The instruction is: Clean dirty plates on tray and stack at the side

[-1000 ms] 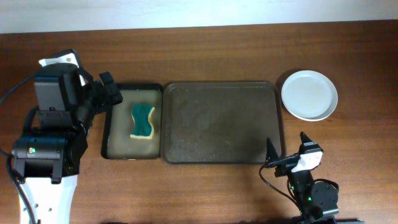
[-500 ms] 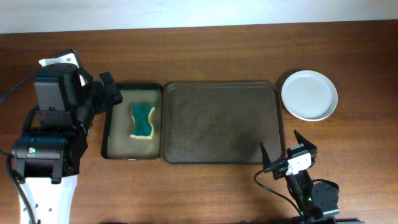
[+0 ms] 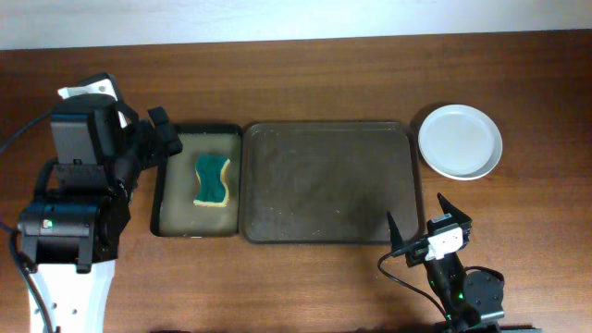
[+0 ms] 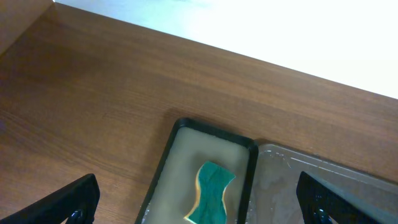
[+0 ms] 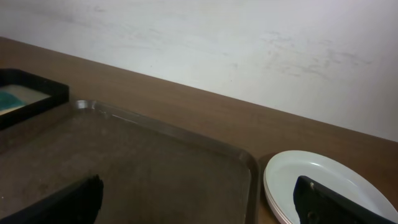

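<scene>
Brown wood-grain tabletop [image 3: 305, 74] carries all that we see. Our left gripper [image 3: 163, 131] hangs over the far left corner of the narrow black tray [image 3: 194, 234], fingers spread wide and holding nothing. That tray holds a pale, wet-looking film, and a green-and-yellow sponge [image 3: 212, 179] lies flat near its middle. Touching its right side is the large dark tray [image 3: 324, 185], whose floor shows a speckled sheen. Our right gripper [image 3: 418, 215] sits at this tray's near right corner, fingers also wide apart and holding nothing. The white plates [image 3: 460, 141] rest on the tabletop just beside the tray's far right corner, apart from its rim. From the right wrist we make out more than one rim stacked there, the top plate clean. Bare wood lies between the right gripper and the plates.
</scene>
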